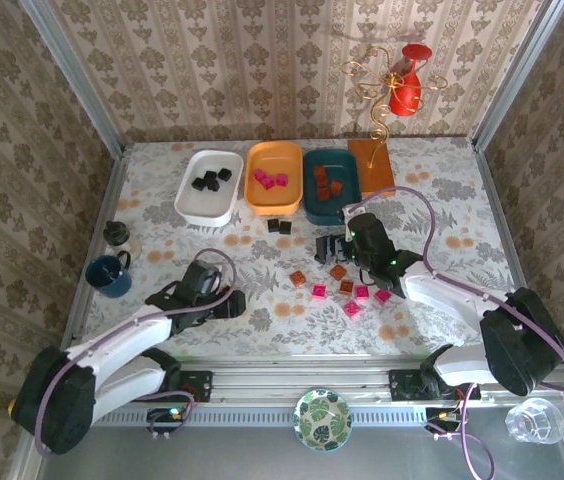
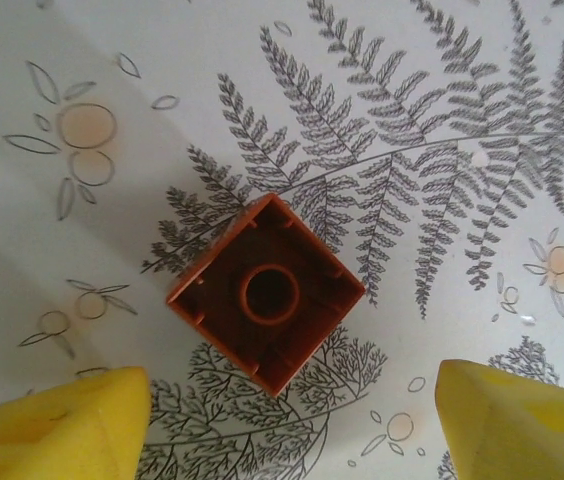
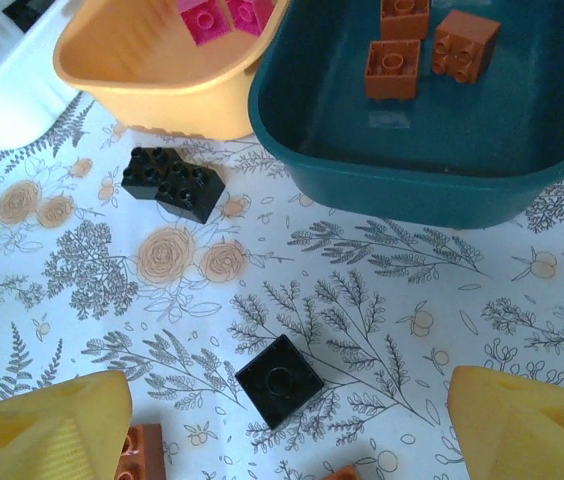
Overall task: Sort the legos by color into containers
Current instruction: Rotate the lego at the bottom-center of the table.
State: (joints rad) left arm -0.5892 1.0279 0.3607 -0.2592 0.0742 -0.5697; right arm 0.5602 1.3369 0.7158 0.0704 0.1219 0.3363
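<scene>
Hovering over an upside-down brown lego (image 2: 267, 293), your left gripper (image 2: 290, 425) has its fingers (image 2: 57, 425) spread wide w/ nothing held. That lego lies on the table (image 2: 462, 80) btwn them but turned cornerwise, so I'd say you need a wrist twist to close on flat sides, not corners

Your right gripper (image 3: 287, 410) is just as wide open and empty, poised above a lone black lego (image 3: 280, 380), also hollow side up. A black pair (image 3: 172, 185) lies further out, just beside the yellow tray (image 3: 132, 90)

Trays stand in a row at the far side, one colour each, which sets your rule: black goes in the white tray (image 1: 202, 207), pink in the yellow, brown in the teal tray (image 3: 412, 170). Each already has a few, so I judge you're approx partway. Loose pinks (image 1: 362, 293) and browns (image 1: 338, 271) lie mid-table near the right arm

Watch out: teal is the tray furthest from your left arm, so carrying the brown lego there likely means reaching across the right arm's space – move one at a time
</scene>
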